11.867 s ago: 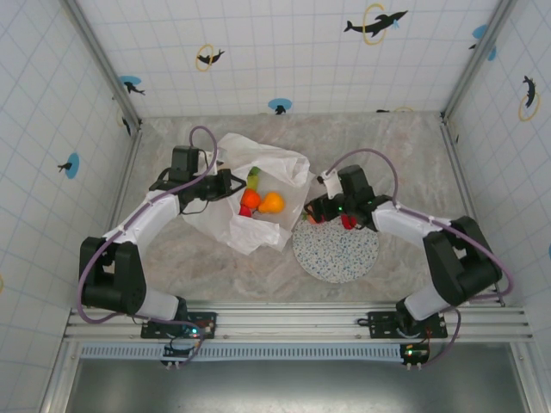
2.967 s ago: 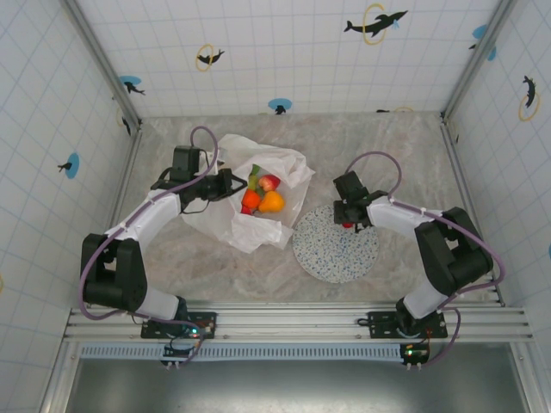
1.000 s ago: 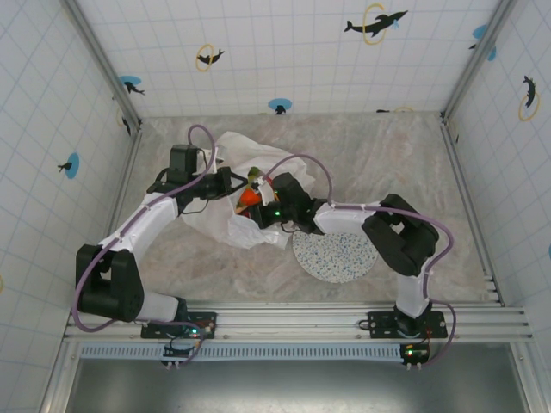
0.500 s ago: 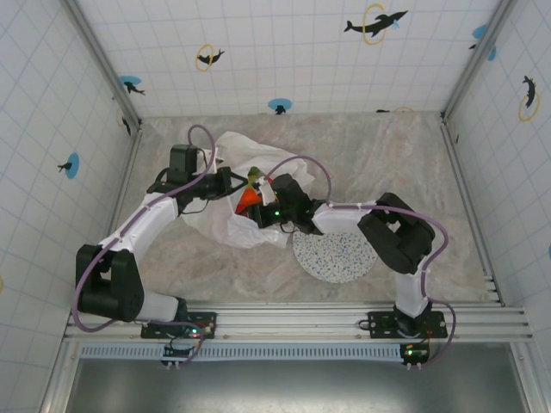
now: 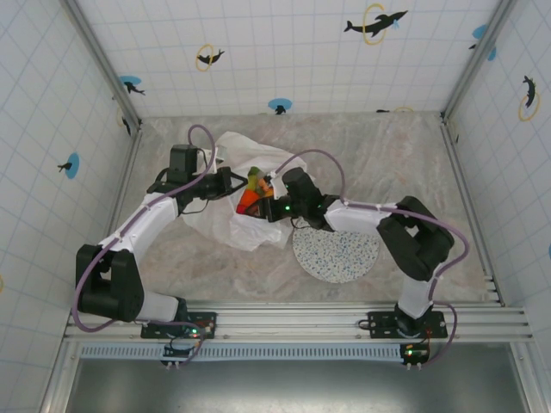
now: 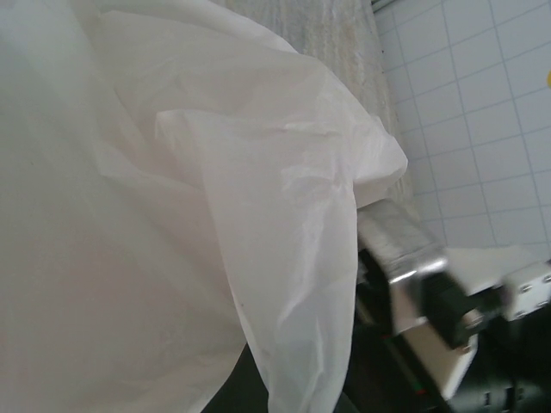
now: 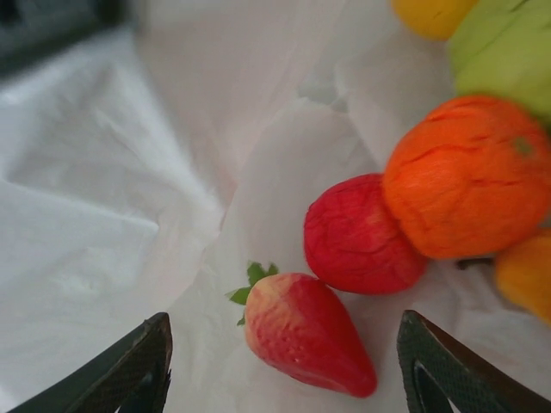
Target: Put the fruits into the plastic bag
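The white plastic bag (image 5: pixel 251 232) lies open at mid table, and it shows close up as crinkled film (image 6: pixel 215 215) in the left wrist view. Inside it lie the fruits: a strawberry (image 7: pixel 310 331), a red apple (image 7: pixel 362 234), an orange (image 7: pixel 469 176), a green piece (image 7: pixel 508 52) and yellow ones. From above I see the orange (image 5: pixel 248 200) and the green piece (image 5: pixel 255 179). My left gripper (image 5: pixel 228 183) is shut on the bag's left rim and holds it up. My right gripper (image 5: pixel 263 205) hangs open at the bag's mouth; its fingers (image 7: pixel 129 370) stand either side of the strawberry, clear of it.
A round speckled plate (image 5: pixel 340 254) sits just right of the bag, under my right forearm. Tiled walls close in the marbled table on three sides. My right arm's wrist (image 6: pixel 430 292) shows beyond the bag's edge in the left wrist view.
My right arm, which reached into the bag's mouth a second ago, has drawn back slightly to the right. My left arm has kept still, holding the bag.
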